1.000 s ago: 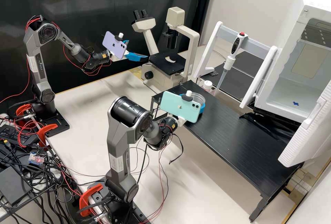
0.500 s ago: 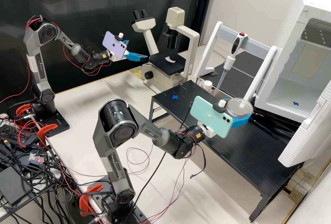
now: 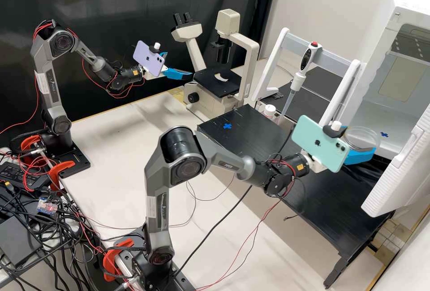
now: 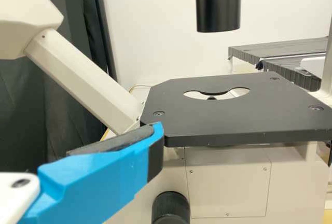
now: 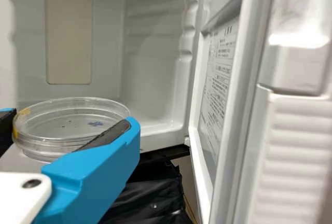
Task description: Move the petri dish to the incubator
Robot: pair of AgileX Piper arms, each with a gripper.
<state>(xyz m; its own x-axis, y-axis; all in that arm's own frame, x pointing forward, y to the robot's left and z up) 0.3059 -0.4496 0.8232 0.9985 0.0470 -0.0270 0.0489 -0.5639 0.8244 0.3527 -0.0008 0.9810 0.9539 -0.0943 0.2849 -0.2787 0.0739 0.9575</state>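
Observation:
In the high view my right gripper (image 3: pixel 361 142) is shut on the clear petri dish (image 3: pixel 361 135) at the mouth of the open incubator (image 3: pixel 349 123). The right wrist view has the dish (image 5: pixel 67 125) level between the two fingers of my right gripper (image 5: pixel 71 130), before the incubator's inner wall (image 5: pixel 150 58); a blue mark shows through the dish. My left gripper (image 3: pixel 180 65) is open beside the microscope, its fingers apart and empty. One finger of my left gripper (image 4: pixel 78 136) stands before the microscope stage in the left wrist view.
The incubator door (image 3: pixel 401 170) stands open beside the right gripper. A pipette (image 3: pixel 299 76) hangs on a white stand (image 3: pixel 272 64) behind the black shelf (image 3: pixel 277 147). A blue cross (image 3: pixel 227 126) marks that shelf. The microscope (image 3: pixel 210 98) is at the back.
The right arm has carried the dish from over the shelf's back left end rightward to the incubator's opening, uncovering the shelf's blue cross. My left arm has kept still.

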